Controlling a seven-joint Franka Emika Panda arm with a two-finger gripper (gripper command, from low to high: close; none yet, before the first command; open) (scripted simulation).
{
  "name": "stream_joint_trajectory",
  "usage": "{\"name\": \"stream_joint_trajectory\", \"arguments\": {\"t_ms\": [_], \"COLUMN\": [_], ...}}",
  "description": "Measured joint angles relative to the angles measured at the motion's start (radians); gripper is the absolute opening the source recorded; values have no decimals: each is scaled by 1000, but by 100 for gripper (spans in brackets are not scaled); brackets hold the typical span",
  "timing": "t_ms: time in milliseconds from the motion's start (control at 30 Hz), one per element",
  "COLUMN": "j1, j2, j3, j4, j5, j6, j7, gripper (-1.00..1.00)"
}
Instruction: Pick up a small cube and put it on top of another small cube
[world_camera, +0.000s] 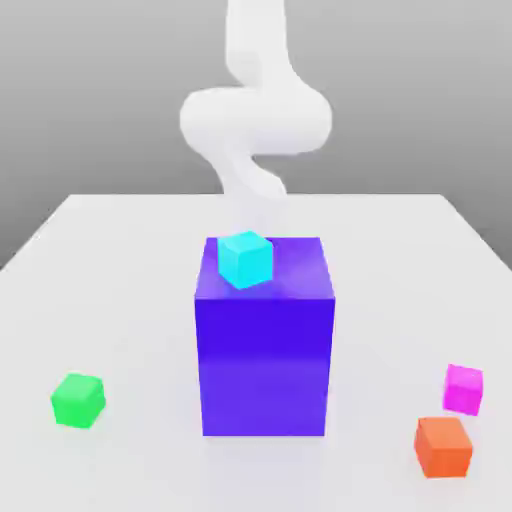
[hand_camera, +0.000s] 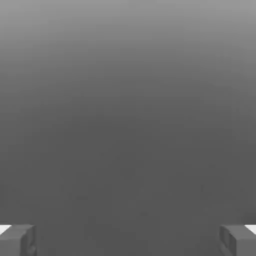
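The small magenta cube (world_camera: 464, 388) rests on the white table near the front, at the exterior view's right. Far across from it, at the exterior view's left, the small green cube (world_camera: 78, 400) sits alone on the table. My white arm (world_camera: 255, 120) rises behind the big blue-purple block, well back from both cubes. In the hand view my gripper (hand_camera: 128, 241) is open: its grey fingertips (hand_camera: 18, 240) stand far apart with nothing between them, against plain grey.
A big blue-purple block (world_camera: 266, 350) stands mid-table with a cyan cube (world_camera: 246, 258) on its top. An orange cube (world_camera: 443, 446) lies just in front of the magenta one. The white table (world_camera: 140, 300) stretches well back behind the block.
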Motion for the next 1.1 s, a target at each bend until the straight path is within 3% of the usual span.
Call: {"name": "stream_joint_trajectory", "arguments": {"t_ms": [533, 767, 967, 1000, 1100], "j1": [302, 439, 533, 545, 545], "j2": [585, 844, 1062, 1084, 1084], "j3": [164, 217, 118, 104, 105], "j4": [-193, -276, -249, -245, -245], "j5": [22, -101, -222, -230, -231], "j6": [295, 421, 580, 598, 597], "j7": [-312, -353, -280, -273, -273], "gripper": [0, 0, 0, -100, -100]}}
